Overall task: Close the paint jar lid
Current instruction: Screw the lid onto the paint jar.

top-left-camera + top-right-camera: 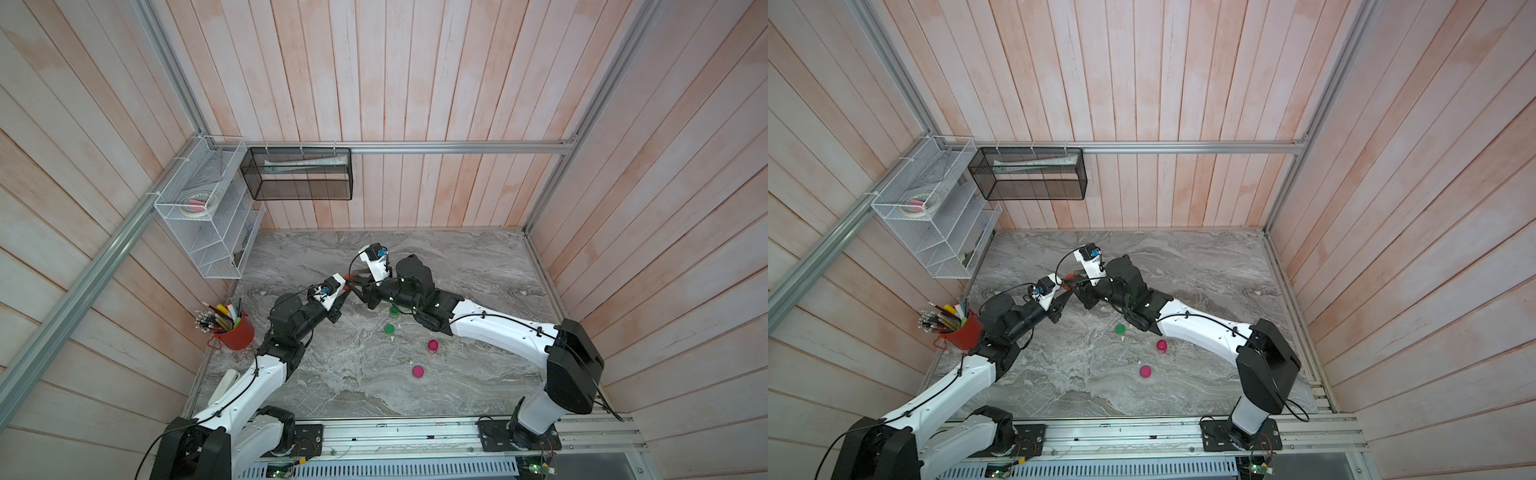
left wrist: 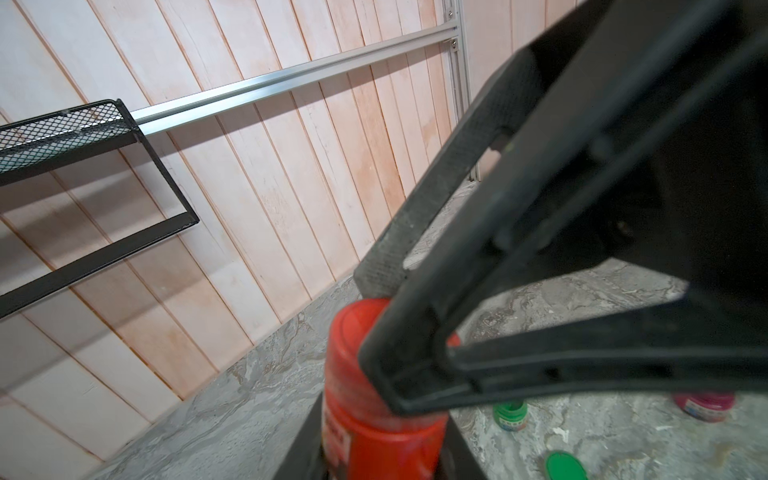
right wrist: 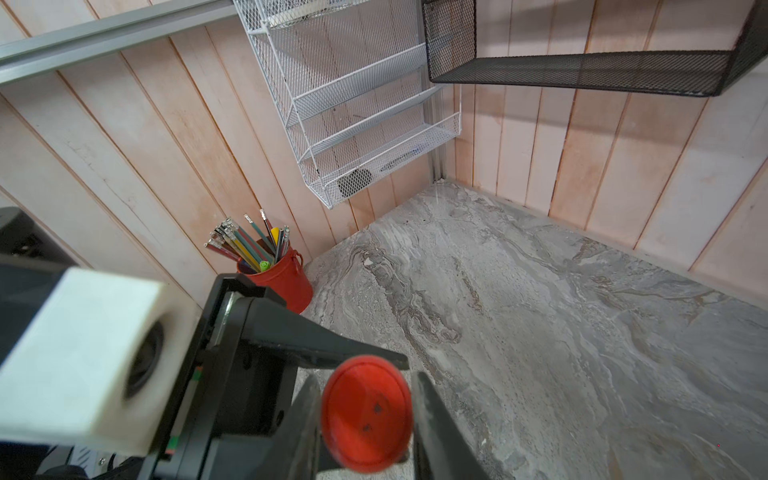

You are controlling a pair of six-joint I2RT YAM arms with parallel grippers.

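The red jar [image 2: 386,436] is near the middle of the frame in both top views, where the two arms meet over the tabletop [image 1: 478,266]; little of it shows there between the black fingers. The left claw [image 2: 382,455] is clamped on the jar's body, one finger on each side at the lower edge of the left wrist view. The right claw [image 3: 366,384] is clamped on the lid [image 3: 368,419], its fingers pressed to opposite sides of the round red top in the lower middle of the right wrist view. The lid sits on the jar's mouth and looks square to the body, so the placing seems done. Whether it is screwed tight cannot be told: the right claw hides the seam. What is left, I judge, is to turn the lid home, let go, and set the jar down; its base is out of view, but it seems held above the tabletop. A green jar [image 1: 393,310] and a pink jar [image 1: 432,345] stand apart to the lower right.
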